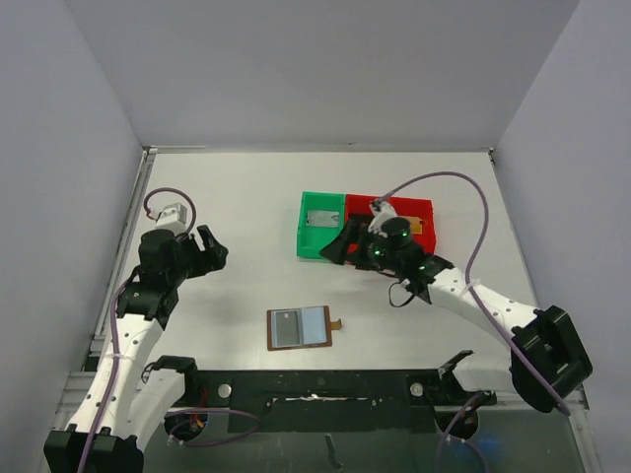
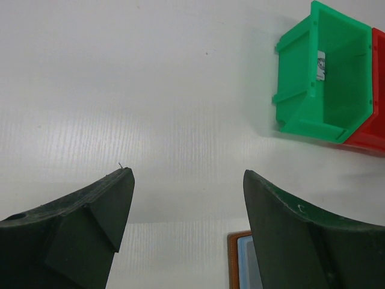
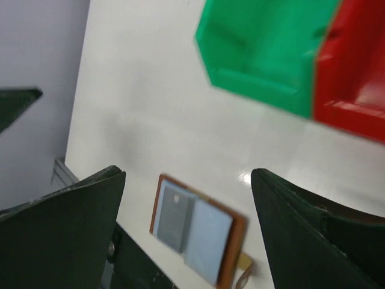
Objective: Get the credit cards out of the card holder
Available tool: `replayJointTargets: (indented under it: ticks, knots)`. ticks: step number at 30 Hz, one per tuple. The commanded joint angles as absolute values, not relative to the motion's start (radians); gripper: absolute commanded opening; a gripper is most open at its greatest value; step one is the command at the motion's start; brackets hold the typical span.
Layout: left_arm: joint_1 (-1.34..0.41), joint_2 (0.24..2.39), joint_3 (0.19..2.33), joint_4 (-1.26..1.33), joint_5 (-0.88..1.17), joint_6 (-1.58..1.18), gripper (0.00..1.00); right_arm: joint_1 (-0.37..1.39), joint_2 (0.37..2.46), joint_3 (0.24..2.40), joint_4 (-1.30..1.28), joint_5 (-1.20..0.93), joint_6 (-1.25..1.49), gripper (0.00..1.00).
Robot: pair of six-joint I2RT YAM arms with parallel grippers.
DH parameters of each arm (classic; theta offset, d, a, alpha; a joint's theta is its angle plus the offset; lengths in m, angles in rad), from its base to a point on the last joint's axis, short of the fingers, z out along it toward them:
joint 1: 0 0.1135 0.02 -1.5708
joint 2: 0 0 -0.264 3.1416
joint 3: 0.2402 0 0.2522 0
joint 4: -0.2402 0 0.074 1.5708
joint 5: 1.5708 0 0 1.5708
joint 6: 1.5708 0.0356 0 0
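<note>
White tabletop (image 1: 227, 187) lies under both claws, each spread wide and empty. Our right claw (image 3: 186, 174) hangs beside the green tray (image 3: 252, 90); the open card holder (image 3: 195, 232) lies apart from it, toward our bases, and the left claw (image 2: 186, 174) is well apart too. We should nip the pocketed card (image 1: 287, 327) by its free edge, though blur hides that edge.
</note>
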State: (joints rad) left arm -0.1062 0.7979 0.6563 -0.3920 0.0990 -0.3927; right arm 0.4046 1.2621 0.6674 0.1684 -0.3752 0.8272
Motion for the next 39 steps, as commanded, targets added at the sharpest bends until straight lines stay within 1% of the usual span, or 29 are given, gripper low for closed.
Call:
replayJointTargets:
  ticks: [1,3,4,8,11,13,15,19,26,32,37,39]
  knots:
    - [-0.098,0.777,0.666,-0.357,0.024,-0.413,0.74,0.78,1.204,0.833,-0.142,0.204,0.906,0.85]
    - [-0.098,0.777,0.666,-0.359,0.012,-0.421,0.74,0.925,1.232,0.855,-0.21,0.367,0.974,0.76]
    - [-0.098,0.776,0.667,-0.364,0.005,-0.425,0.74,1.007,1.26,0.88,-0.242,0.432,1.01,0.75]
    - [-0.097,0.773,0.67,-0.379,-0.026,-0.442,0.74,1.211,1.421,1.022,-0.401,0.582,1.108,0.71]
    - [-0.097,0.764,0.671,-0.384,-0.037,-0.45,0.74,1.28,1.561,1.14,-0.524,0.624,1.175,0.67]
    - [-0.096,0.758,0.669,-0.388,-0.047,-0.454,0.74,1.295,1.632,1.191,-0.544,0.586,1.194,0.62]
    - [-0.097,0.753,0.671,-0.39,-0.053,-0.456,0.74,1.308,1.682,1.214,-0.511,0.542,1.152,0.61]
    - [-0.097,0.738,0.667,-0.393,-0.059,-0.46,0.74,1.31,1.743,1.23,-0.513,0.497,1.16,0.61]
    - [-0.097,0.734,0.666,-0.391,-0.061,-0.46,0.74,1.263,1.747,1.165,-0.45,0.385,1.116,0.63]
    - [-0.097,0.745,0.667,-0.39,-0.057,-0.459,0.74,1.261,1.816,1.229,-0.46,0.348,1.067,0.67]
    - [-0.097,0.749,0.669,-0.393,-0.062,-0.457,0.74,1.258,1.902,1.271,-0.533,0.349,1.097,0.66]
    - [-0.097,0.749,0.667,-0.394,-0.064,-0.457,0.74,1.253,1.906,1.262,-0.537,0.342,1.102,0.63]
